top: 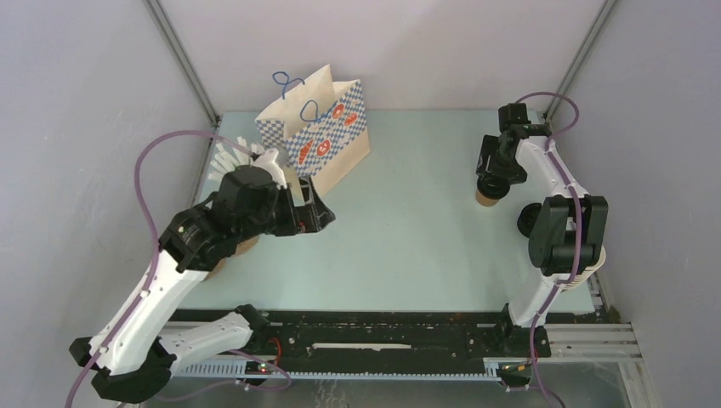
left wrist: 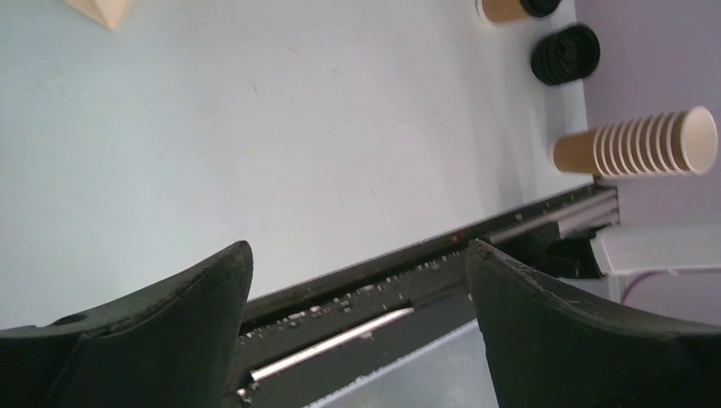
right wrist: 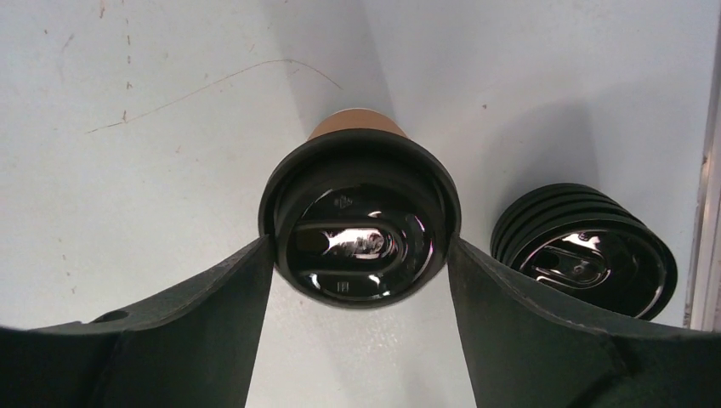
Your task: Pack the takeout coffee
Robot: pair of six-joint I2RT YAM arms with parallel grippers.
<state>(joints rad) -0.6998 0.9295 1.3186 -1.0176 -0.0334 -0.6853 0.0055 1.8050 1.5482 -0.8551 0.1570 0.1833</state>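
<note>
Reaching down over the right side of the table [top: 408,229], my right gripper [right wrist: 361,255] straddles the takeout coffee [right wrist: 361,217], fingertips at the rim of its black lid. I cannot tell whether they squeeze it. My left gripper [left wrist: 357,272], spread wide and empty, hangs beside the open checkered bag [top: 319,127]. A stack of lids [right wrist: 587,255] sits just beside the coffee, with the stacked paper cups [left wrist: 638,144] near the right edge.

The takeout coffee [right wrist: 359,229] is a matt tan paper cup under a glossy black plastic lid that mirrors the light. The stacked lids [right wrist: 587,255] shine alike. The tabletop [right wrist: 170,127] is pale, smooth, faintly scratched. The fingers [right wrist: 204,331] of the right tool [right wrist: 360,245] are matt black.
</note>
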